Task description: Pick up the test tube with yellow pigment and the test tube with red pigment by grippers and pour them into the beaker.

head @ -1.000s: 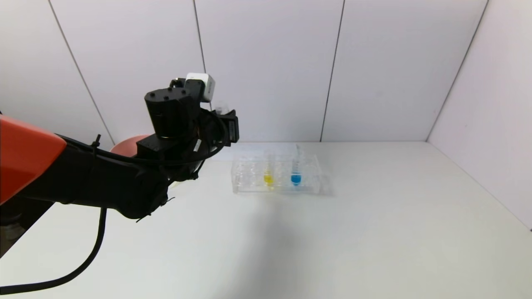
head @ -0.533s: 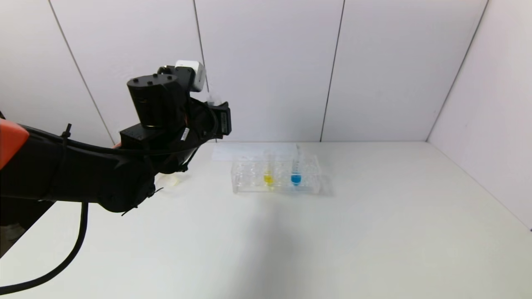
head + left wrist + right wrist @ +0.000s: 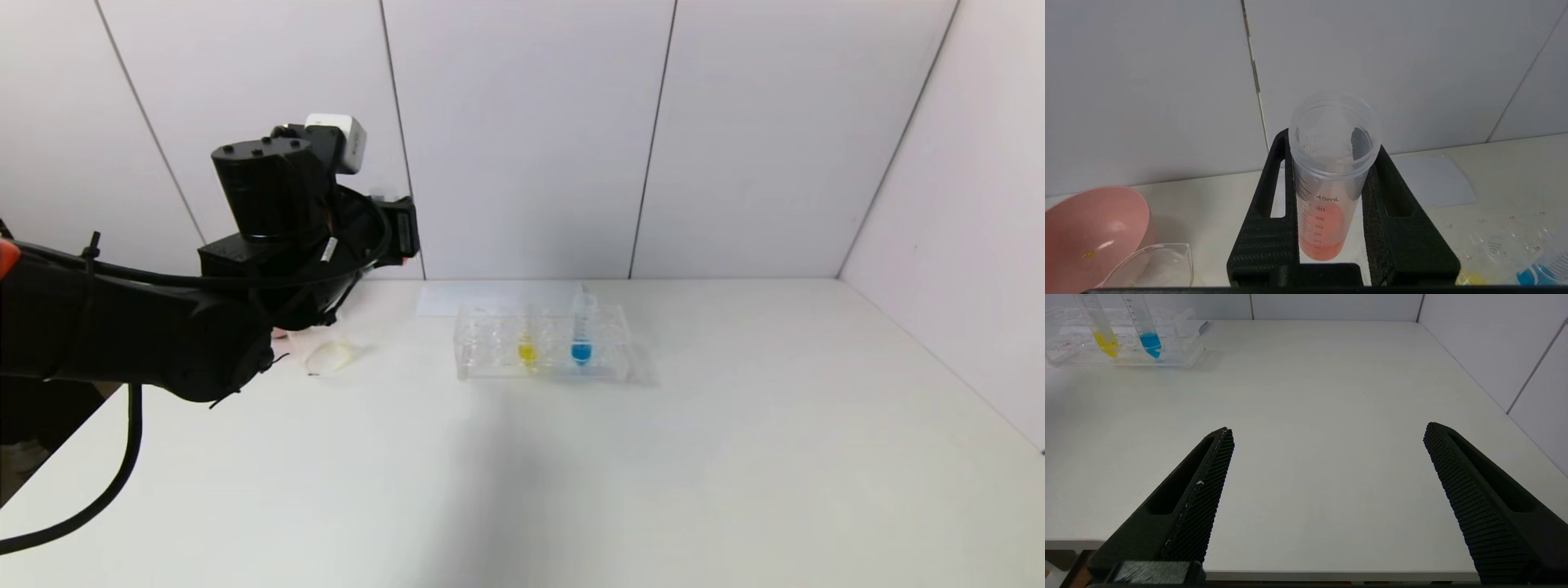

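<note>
My left gripper (image 3: 400, 233) is shut on the test tube with red pigment (image 3: 1327, 196), which stands upright between the fingers (image 3: 1267, 228) with orange-red liquid at its base. It hangs above the table's left side, to the right of the small clear beaker (image 3: 331, 355); the beaker also shows in the left wrist view (image 3: 1155, 265). The test tube with yellow pigment (image 3: 526, 347) stands in the clear rack (image 3: 490, 359) and shows in the right wrist view (image 3: 1102, 332). My right gripper (image 3: 1327, 430) is open and empty over the table's near edge, out of the head view.
A blue-liquid tube (image 3: 581, 343) stands in the rack beside the yellow one. A pink bowl (image 3: 1090, 228) sits just beyond the beaker at the far left. A white paper sheet (image 3: 482, 298) lies behind the rack. Walls close the back and right.
My left arm has moved left and upward with the red tube, away from the rack and toward the beaker, which has come into sight. The rack has not moved.
</note>
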Controlling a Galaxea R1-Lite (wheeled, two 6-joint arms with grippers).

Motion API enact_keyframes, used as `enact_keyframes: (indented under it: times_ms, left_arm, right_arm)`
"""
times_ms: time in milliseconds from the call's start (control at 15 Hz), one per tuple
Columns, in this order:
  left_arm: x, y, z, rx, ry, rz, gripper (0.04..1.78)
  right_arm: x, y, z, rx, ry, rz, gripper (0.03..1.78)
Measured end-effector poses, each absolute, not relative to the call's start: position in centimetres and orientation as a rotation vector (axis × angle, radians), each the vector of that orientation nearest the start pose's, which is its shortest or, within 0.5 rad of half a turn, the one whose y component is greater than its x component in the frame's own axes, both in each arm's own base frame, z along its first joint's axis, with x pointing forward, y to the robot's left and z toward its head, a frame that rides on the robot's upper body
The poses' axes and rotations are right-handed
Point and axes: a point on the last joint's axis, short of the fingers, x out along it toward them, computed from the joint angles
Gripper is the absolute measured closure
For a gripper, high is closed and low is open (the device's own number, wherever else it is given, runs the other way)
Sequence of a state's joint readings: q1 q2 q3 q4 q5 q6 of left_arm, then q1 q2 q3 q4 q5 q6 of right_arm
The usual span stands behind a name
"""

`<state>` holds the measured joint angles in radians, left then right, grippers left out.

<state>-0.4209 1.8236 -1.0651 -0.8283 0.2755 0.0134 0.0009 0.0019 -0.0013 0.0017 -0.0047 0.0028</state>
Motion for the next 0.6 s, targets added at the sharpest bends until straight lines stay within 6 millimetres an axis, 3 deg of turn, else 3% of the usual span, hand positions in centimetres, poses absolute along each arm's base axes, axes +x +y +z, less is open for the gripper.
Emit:
enact_keyframes:
  times_ms: [600]
  left_arm:
    - [34.3,-8.8,22.6,0.028,-0.023,0.006,1.37]
  right_arm:
    - [-2.3,0.0,7.6,0.002,0.002,-0.003,0.11]
